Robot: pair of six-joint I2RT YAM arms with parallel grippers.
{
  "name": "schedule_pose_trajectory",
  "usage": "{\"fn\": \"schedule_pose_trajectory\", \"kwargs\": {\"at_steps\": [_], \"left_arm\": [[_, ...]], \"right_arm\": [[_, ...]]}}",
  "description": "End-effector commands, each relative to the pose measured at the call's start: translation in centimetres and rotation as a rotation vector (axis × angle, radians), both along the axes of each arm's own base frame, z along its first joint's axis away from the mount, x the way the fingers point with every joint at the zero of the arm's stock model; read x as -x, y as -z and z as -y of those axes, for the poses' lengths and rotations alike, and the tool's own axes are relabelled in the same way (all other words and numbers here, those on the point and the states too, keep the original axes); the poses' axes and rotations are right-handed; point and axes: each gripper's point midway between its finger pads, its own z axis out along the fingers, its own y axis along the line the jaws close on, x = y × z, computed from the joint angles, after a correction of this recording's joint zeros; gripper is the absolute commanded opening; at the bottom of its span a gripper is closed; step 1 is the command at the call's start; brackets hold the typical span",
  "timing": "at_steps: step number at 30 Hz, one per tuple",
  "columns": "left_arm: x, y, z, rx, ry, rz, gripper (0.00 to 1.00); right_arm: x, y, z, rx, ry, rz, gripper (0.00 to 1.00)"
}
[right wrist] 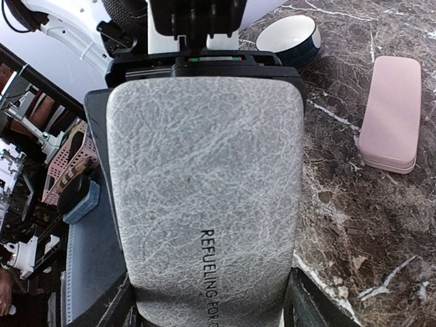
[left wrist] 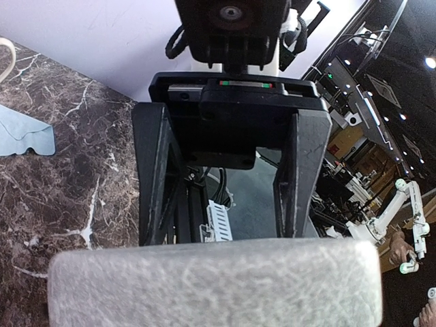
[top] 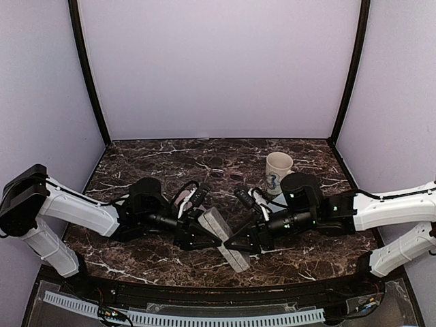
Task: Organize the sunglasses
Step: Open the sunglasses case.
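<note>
Locate the sunglasses in the overhead view as small dark shapes lying on the marble table, near its centre. Read their position as 12 o'clock from the spot where the two claws meet. Note that they lie well apart from both claws and are touched by neither. Treat frame colour and lens detail as unreadable, being too small and too dark against the stone.

Find the left claw at 9 o'clock of a grey case, clamped on it and holding it tilted above the table top. In the left wrist view, see only the case as a blurred grey band across the lower edge.

Find the right claw at 3 o'clock of the same case, jaws spread wide with one finger along each long side. Record pad contact with the case as made: this claw grips, not merely straddles. Read the lettering "REFUELING FORC" along the textured top of the case.

Moving outward, note a white mug upright at 1 o'clock from the claws, near the sunglasses. Note a closed pink case flat on the marble, at 2 o'clock in the right wrist view. Note a light blue cloth flat on the table, at 9 o'clock in the left wrist view.
</note>
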Motion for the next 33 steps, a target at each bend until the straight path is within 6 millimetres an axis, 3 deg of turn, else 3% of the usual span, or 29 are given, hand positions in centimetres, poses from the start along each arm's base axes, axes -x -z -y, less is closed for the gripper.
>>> {"fn": "schedule_pose_trajectory", "kwargs": {"at_steps": [1, 12, 21, 26, 33], "left_arm": [[2.0, -4.1, -0.1, 0.148, 0.140, 0.099, 0.00], [3.5, -4.5, -0.9, 0.167, 0.223, 0.116, 0.00], [4.1, -3.8, -1.3, 0.148, 0.261, 0.112, 0.00], [3.3, -3.2, -0.8, 0.115, 0.218, 0.102, 0.00], [0.1, -0.1, 0.7, -0.033, 0.052, 0.053, 0.00]], "right_arm": [[-2.7, 1.1, 1.4, 0.017, 0.108, -0.051, 0.54], [-6.2, 4.4, 5.0, 0.093, 0.293, -0.180, 0.57], [-7.4, 4.8, 7.2, 0.115, 0.353, -0.195, 0.62], [-6.8, 3.9, 6.6, 0.081, 0.293, -0.194, 0.65], [-5.7, -0.6, 6.2, -0.046, 0.223, -0.106, 0.77]]}}
